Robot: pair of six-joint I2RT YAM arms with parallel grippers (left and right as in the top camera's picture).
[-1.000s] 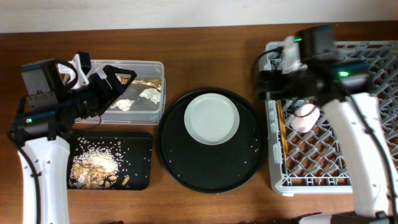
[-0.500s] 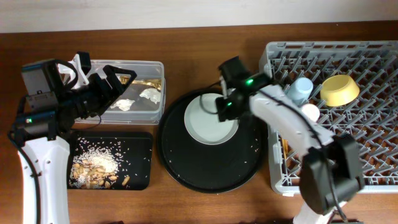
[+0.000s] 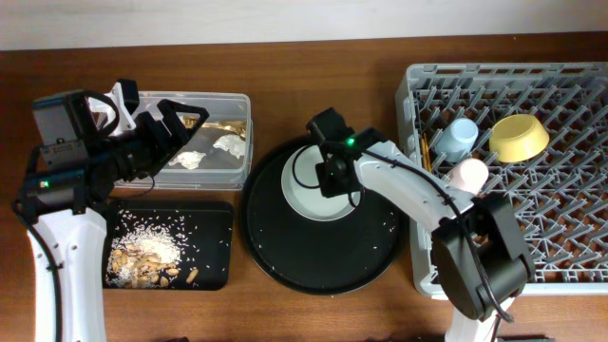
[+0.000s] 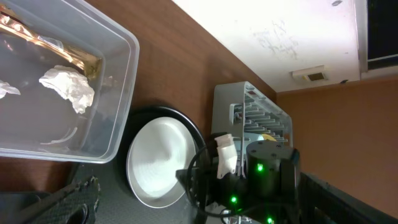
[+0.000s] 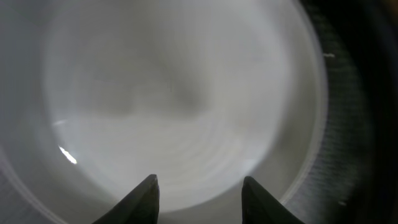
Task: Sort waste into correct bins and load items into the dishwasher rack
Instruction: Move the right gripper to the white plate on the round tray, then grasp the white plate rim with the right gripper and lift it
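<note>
Overhead: right gripper has swung from dishwasher rack to the plate, now directly beneath its parted, narrowing fingers; left gripper gapes idle. We judge plate pickup next.

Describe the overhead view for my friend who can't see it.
The right gripper reaches over a pale plate on a round black tray at mid-table. Right of it, a grey rack holds a blue cup, a pink cup and a yellow bowl. At left, the open left gripper sits over a clear tub, beside a black bin of food scraps.
</note>
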